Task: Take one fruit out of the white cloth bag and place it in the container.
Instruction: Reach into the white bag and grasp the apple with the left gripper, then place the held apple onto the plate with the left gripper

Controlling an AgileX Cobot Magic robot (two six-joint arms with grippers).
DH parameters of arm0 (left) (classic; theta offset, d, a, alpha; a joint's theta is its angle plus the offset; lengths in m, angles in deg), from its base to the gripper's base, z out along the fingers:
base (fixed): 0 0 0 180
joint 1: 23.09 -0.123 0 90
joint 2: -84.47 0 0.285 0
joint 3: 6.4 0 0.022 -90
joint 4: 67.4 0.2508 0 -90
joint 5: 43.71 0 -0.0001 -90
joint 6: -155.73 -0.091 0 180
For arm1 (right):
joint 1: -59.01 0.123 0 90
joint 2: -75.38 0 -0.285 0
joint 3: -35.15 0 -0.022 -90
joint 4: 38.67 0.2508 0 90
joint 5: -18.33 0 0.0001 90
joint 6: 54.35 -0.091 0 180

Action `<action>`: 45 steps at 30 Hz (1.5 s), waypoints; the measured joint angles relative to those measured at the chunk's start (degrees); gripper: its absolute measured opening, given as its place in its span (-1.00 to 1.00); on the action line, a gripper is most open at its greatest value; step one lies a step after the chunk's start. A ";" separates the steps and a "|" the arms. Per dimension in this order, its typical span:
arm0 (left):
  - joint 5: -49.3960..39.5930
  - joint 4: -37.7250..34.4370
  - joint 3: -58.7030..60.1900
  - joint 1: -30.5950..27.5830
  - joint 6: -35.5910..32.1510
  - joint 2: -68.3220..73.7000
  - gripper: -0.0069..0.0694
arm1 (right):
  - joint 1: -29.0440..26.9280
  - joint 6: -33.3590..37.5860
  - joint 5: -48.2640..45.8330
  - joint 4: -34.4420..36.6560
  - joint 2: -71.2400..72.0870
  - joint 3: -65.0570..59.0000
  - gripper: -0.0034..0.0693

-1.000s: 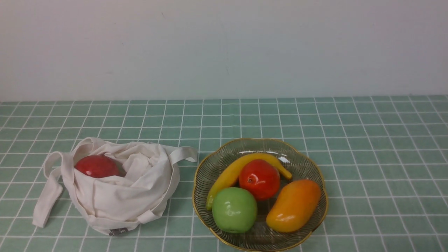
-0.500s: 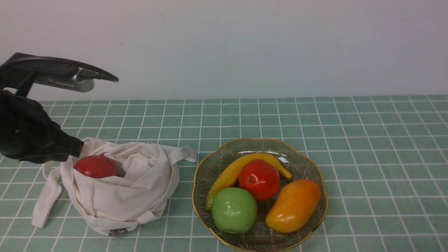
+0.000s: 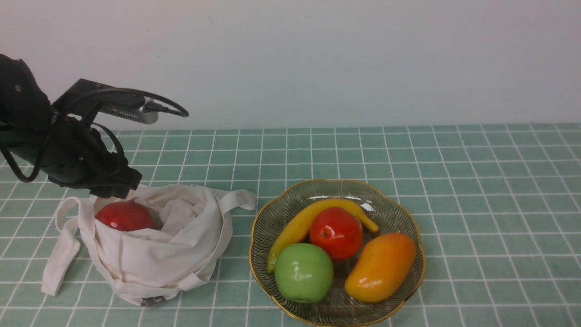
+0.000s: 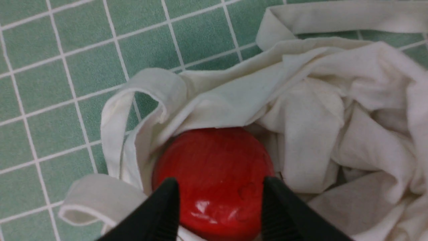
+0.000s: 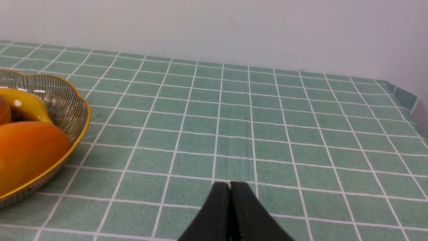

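Within the last second the left tool (image 4: 219, 180) has come in over the white cloth bag (image 3: 154, 259). Its jaws are partly open above the crimson apple (image 4: 214, 157), which lies in the bag, so I judge the grasp is next. The glass bowl (image 3: 277, 218) waits. The right tool (image 5: 230, 188) is pressed together.

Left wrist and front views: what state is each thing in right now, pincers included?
bag: slumped, mouth open.
dark red apple: inside the bag, not lifted.
left pincer: partly open, above the dark red apple.
right pincer: shut, empty.
bowl: upright, holding banana, orange-red fruit, green apple, mango.
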 joint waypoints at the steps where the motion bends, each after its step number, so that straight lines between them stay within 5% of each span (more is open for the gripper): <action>1: 0.49 0.05 0.00 0.00 -0.09 0.95 0.33 | 0.00 0.00 0.00 0.00 0.00 0.00 -0.95; 4: 1.22 0.27 -0.05 0.00 -0.20 3.47 0.60 | 0.00 0.00 0.00 0.00 0.00 0.00 -0.95; 9: 2.09 0.51 -0.05 0.00 -0.27 6.97 0.79 | 0.00 0.00 0.00 0.00 0.00 0.00 -0.95; 32: 0.56 4.81 -1.19 0.77 0.04 8.96 0.63 | 0.00 0.00 0.00 0.00 0.00 0.00 -0.95; 45: -2.44 4.81 -0.43 5.63 0.04 -3.49 0.63 | 0.00 0.00 0.00 0.00 0.00 0.00 -0.95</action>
